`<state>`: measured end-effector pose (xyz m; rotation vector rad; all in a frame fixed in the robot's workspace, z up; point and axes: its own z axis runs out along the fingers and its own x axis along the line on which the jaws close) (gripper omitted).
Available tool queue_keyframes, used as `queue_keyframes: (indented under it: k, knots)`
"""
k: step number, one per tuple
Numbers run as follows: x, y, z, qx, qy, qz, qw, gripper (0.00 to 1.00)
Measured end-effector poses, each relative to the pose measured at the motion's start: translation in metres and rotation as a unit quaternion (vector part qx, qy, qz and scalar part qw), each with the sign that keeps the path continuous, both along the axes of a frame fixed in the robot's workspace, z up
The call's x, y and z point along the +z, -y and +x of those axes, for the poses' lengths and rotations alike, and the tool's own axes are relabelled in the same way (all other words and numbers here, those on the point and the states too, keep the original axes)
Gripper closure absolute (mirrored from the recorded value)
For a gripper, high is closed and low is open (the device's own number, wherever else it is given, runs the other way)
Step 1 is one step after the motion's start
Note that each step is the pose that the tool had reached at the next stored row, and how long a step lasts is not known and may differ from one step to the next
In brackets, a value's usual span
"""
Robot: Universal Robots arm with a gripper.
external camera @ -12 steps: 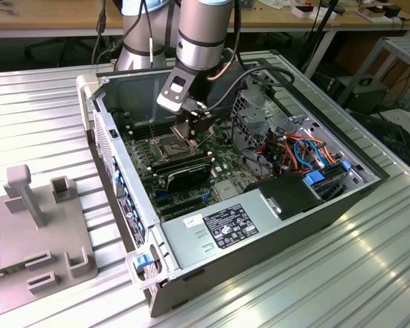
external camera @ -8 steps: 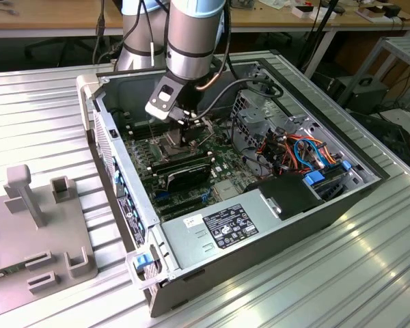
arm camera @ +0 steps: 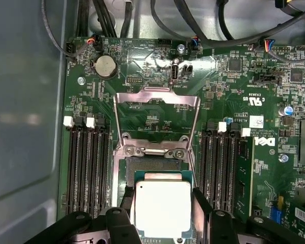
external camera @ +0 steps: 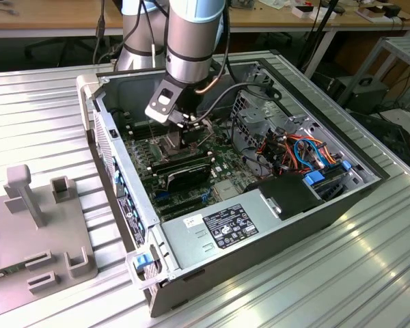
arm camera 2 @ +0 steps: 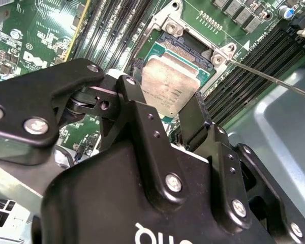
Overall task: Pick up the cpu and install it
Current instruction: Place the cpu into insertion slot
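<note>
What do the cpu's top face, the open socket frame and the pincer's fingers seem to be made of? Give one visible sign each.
The cpu: likely brushed metal, judging by its dull grey sheen. The socket frame: bright bare metal, probably steel, with sharp glints. On the pincer, the fingers: matt black with little shine, metal or plastic, hard to tell.

In the second wrist view the gripper [arm camera 2: 166,94] hides one corner of the cpu [arm camera 2: 172,81]; the first wrist view's edge cuts off the gripper's fingers [arm camera: 202,206]

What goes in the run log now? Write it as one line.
gripper: shut on cpu | cpu: over open socket | load plate: flipped open | site: green board
</note>
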<state>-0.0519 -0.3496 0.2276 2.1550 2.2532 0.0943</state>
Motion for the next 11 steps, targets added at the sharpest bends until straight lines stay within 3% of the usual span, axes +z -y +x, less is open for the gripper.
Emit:
queue_keyframes:
  k: [7, 11]
  knots:
    - [-0.0019, -0.0037, 0.0002, 0.000, 0.0001, 0.0001, 1.00000, 0.46]
    - [-0.0075, -0.0040, 0.0003, 0.000, 0.0000, 0.0000, 1.00000, 0.46]
